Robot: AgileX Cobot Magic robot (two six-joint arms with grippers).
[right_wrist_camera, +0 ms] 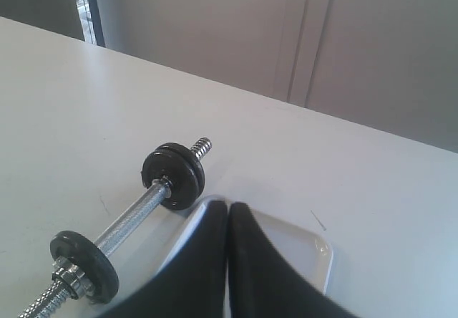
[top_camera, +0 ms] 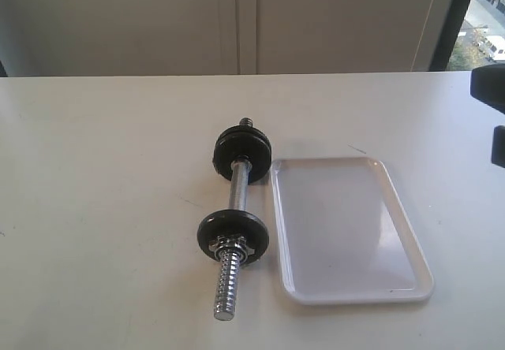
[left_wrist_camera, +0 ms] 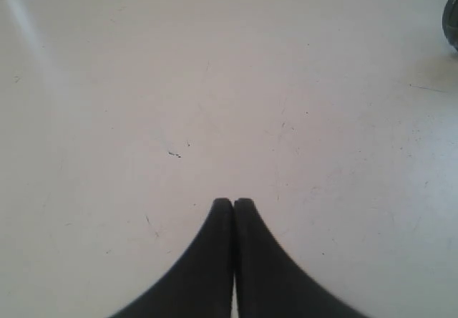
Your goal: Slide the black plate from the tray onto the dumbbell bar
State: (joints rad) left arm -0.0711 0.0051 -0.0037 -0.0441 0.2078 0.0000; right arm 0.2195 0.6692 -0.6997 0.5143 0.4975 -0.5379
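The white bench (top_camera: 95,208) carries the tray (top_camera: 339,232), lying just right of the dumbbell bar (top_camera: 239,186). All the discs sit on the bar, off the tray: a far pair of black plates (top_camera: 241,147) pressed together beside the tray's far corner, and a single black plate (top_camera: 233,228) at the near end, with the collar nut (top_camera: 229,247) against its outer face. The left claw (left_wrist_camera: 233,205) hangs over bare bench with its jaws together. The right claw (right_wrist_camera: 228,207) hangs above the tray with its jaws together, holding nothing.

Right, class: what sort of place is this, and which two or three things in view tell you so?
Probably an indoor workroom or lab bench, not a gym: a plain white table carries a dumbbell bar and a white tray, with pale wall panels behind and a window at one side.
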